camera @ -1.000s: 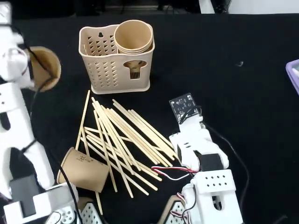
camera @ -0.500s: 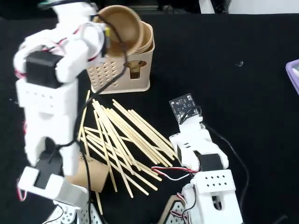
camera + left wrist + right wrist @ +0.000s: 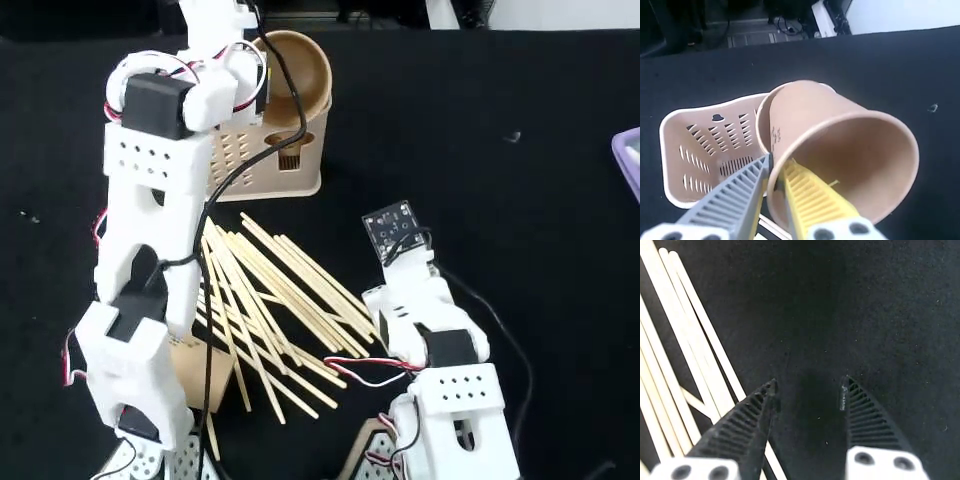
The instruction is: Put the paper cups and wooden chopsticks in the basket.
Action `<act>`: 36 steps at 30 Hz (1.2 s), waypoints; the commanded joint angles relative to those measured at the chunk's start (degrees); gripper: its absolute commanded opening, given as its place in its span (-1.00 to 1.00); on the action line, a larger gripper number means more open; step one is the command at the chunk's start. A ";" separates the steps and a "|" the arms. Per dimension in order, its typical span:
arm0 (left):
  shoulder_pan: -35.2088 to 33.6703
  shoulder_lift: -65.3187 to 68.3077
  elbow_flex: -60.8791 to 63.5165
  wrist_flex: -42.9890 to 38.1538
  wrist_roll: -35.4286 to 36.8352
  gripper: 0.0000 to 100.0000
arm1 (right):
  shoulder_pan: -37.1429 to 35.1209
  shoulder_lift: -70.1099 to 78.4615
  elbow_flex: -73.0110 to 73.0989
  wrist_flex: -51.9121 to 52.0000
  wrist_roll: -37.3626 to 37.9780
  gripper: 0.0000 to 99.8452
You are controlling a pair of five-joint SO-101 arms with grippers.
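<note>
I read soft, even light from above on the basket point(image 3: 300, 178). The black cloth point(image 3: 520, 260) around the basket reads matte and dark, with only faint shadows. The paper cup point(image 3: 840, 150) at the basket's top is lit inside and darker deeper in. Beyond the basket, a white wall point(image 3: 900, 15) shows brightest.

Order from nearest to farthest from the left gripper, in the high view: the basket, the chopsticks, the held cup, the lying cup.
1. held cup, clamped in the left gripper.
2. basket, directly under it.
3. chopsticks, spread mid-table.
4. lying cup, by the left arm's base.
</note>
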 commanded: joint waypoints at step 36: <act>-25.54 -6.95 -0.75 7.74 -2.02 -0.68 | 0.88 -0.66 -0.48 0.26 -0.53 -0.60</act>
